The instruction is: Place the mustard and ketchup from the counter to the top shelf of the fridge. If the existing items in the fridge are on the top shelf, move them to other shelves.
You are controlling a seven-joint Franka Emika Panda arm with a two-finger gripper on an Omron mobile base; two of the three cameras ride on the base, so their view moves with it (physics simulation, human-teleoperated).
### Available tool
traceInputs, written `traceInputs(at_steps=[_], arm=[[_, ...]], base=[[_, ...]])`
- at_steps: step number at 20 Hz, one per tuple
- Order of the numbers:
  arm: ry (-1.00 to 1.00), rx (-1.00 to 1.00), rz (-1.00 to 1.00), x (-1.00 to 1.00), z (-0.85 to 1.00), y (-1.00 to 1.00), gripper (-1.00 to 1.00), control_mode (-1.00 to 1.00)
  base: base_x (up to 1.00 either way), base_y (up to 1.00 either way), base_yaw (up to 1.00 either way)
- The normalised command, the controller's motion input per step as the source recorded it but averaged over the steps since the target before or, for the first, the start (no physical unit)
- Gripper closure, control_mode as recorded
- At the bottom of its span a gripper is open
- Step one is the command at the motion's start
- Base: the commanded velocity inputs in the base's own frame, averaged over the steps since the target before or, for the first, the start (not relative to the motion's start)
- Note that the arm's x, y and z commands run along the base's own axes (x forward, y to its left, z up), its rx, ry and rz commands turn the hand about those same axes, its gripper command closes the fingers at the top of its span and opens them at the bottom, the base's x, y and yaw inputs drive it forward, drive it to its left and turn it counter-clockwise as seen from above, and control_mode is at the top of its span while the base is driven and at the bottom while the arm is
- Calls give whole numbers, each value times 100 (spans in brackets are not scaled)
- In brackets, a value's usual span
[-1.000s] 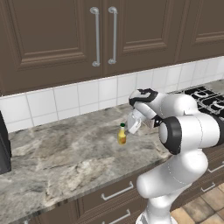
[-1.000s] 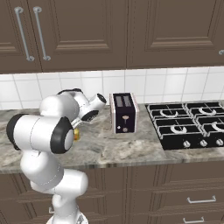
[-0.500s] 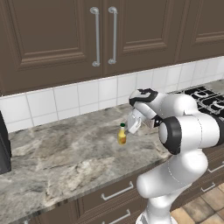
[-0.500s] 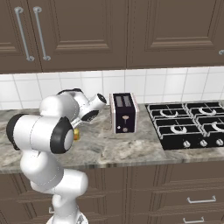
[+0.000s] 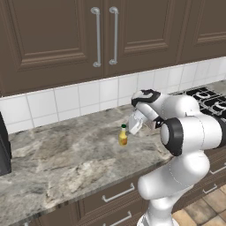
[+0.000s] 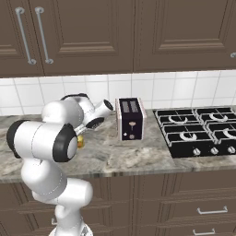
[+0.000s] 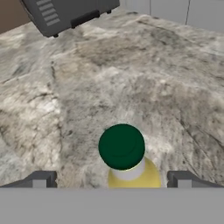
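Bare counter (image 5: 66,154) rings the mustard (image 5: 123,136); toaster (image 6: 130,118) seemingly well apart.

Arm bent forward, wrist tilted down — hand (image 7: 111,181) fingers spread wide, empty.

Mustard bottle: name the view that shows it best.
The left base view: the whole mustard bottle stands upright on the counter, unblocked. The hand view looks down on its green cap and yellow shoulder; the right base view shows a sliver behind the arm.

Beneath my hand, the mustard bottle (image 7: 131,173) looks like smooth yellow plastic under a matt dark-green cap (image 7: 121,146). The counter (image 5: 62,154) reads as polished veined stone, beside glossy white wall tiles (image 5: 88,97) and satin dark-wood cabinets (image 5: 53,35).
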Motion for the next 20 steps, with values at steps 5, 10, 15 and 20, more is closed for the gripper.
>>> traceInputs(at_steps=[5,10,15,20], arm=[[0,4,-2,0,0,8,-100,-100],[0,2,-1,0,0,10,-100,-100],[0,0,0,0,0,2,100,-100],[0,0,0,0,0,0,100,-100]], base=[[0,0,0],[0,0,0],[0,0,0],[0,0,0]])
